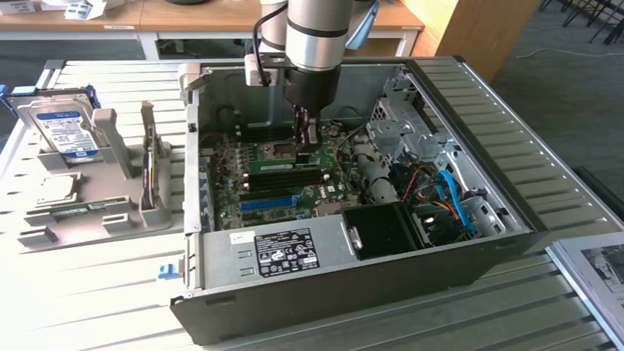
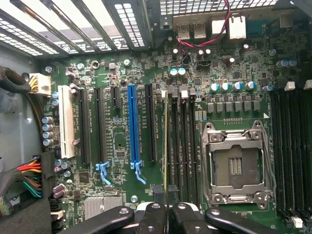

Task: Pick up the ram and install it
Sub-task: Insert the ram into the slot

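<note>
My gripper (image 1: 307, 144) reaches down into the open computer case (image 1: 507, 183), just above the motherboard. It is shut on the ram (image 2: 166, 146), a thin green stick that the wrist view shows edge-on between the black fingertips (image 2: 155, 214). The ram runs along the black memory slots (image 2: 183, 146) next to the empty processor socket (image 2: 236, 165). In the exterior view the ram (image 1: 283, 164) is a pale green strip lying level under the gripper. Whether it sits in a slot or hovers over it I cannot tell.
A grey holder (image 1: 93, 212) on the exterior view's left carries a hard drive (image 1: 63, 128) and a square silver chip (image 1: 58, 189). Inside the case are the power supply (image 1: 283, 248), blue cables (image 1: 451, 194), a blue card slot (image 2: 132, 126) and more memory slots (image 2: 290, 146).
</note>
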You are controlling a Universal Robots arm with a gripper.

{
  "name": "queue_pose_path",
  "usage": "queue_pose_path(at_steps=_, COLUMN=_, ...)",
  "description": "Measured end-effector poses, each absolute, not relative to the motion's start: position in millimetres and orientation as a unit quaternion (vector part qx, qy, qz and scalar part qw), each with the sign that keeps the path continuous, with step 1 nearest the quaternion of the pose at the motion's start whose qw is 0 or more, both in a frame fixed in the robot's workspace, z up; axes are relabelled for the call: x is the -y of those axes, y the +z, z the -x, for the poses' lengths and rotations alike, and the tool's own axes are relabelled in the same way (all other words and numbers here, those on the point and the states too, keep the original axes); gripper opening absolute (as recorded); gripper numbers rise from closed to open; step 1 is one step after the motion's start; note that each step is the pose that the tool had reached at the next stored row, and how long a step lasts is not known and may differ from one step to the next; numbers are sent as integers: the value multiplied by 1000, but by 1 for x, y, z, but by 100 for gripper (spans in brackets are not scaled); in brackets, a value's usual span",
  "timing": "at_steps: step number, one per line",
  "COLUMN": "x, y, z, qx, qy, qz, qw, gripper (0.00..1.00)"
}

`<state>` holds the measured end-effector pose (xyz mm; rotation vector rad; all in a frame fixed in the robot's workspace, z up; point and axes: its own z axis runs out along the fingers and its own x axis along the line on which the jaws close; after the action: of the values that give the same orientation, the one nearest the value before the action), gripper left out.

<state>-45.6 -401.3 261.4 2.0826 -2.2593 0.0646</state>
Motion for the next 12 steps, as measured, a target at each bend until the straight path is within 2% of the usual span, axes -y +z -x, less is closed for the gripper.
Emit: queue_pose_path(at_steps=12, x=401, y=261, z=46, qx=726, qy=21, qz=-687, qw=34, gripper=12)
